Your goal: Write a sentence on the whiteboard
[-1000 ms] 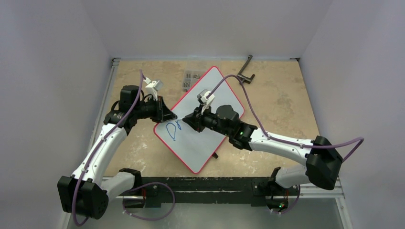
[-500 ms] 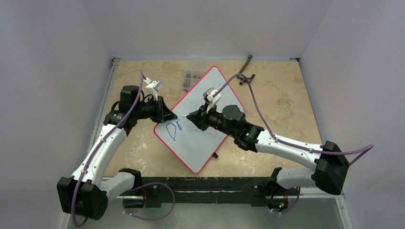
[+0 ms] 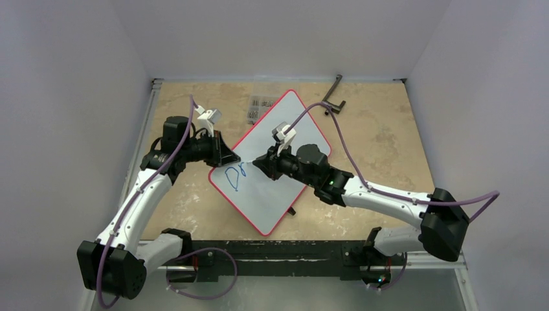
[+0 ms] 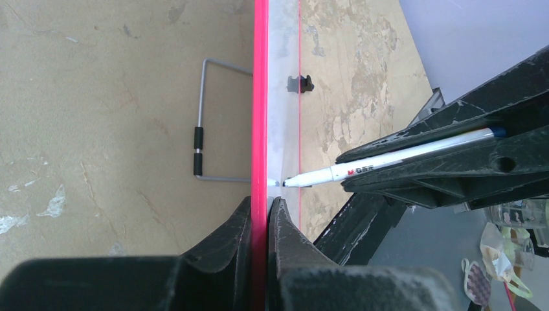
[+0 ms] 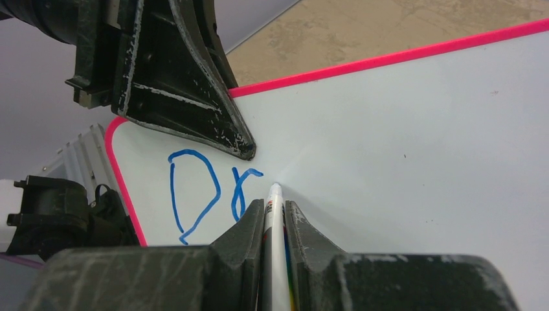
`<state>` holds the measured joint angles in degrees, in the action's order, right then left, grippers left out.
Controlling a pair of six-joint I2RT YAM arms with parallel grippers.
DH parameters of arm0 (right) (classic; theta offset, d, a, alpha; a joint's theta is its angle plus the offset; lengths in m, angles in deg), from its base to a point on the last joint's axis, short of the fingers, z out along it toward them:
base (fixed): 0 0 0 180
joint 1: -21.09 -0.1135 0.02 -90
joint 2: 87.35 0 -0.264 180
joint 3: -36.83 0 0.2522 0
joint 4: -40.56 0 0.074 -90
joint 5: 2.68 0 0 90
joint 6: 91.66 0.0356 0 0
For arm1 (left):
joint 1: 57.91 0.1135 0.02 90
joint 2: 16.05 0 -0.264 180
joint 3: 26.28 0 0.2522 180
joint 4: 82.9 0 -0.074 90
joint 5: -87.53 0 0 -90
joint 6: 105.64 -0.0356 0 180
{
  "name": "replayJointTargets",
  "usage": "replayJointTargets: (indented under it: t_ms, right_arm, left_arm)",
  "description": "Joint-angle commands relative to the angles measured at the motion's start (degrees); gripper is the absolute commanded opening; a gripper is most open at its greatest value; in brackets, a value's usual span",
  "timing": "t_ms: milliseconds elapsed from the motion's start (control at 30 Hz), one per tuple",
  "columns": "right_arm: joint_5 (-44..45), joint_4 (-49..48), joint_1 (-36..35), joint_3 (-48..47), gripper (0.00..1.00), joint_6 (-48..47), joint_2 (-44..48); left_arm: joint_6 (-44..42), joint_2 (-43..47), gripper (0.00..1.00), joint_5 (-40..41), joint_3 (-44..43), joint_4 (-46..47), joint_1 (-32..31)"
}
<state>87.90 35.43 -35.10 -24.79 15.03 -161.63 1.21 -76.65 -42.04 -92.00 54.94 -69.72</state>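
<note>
1. At the left edge of the whiteboard point(image 3: 280, 127), the left gripper point(image 4: 260, 202) was clamped on the red rim.
2. The right gripper point(image 5: 275, 208) pinched a white marker point(image 4: 388, 161), its tip on the board just right of the lettering.
3. The sentence point(image 5: 217, 189) read only "Dr" in blue, near the board's left corner.
4. The board lay diagonally across mid-desk point(image 3: 382, 139).

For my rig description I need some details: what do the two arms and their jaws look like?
The left arm and the right arm have white links with black joints and black bases. A purple cable runs along each arm. The jaws are black and wedge-shaped, with whitish scuff marks.
</note>
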Motion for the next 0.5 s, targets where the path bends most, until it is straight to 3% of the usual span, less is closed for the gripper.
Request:
replayJointTargets:
  t_ms: [0, 467]
  right_arm:
    - [1.04, -2.86, 0.06, 0.18, 0.0, 0.52, -0.84]
    - [5.85, -0.94, 0.15, 1.46, 0.0, 1.04, -0.7]
  left_arm:
    - [-9.81, 0.34, 0.0, 8.46, 0.89, -1.9, -0.58]
    - [-9.64, 0.38, 0.0, 8.37, 0.87, -1.74, -0.6]
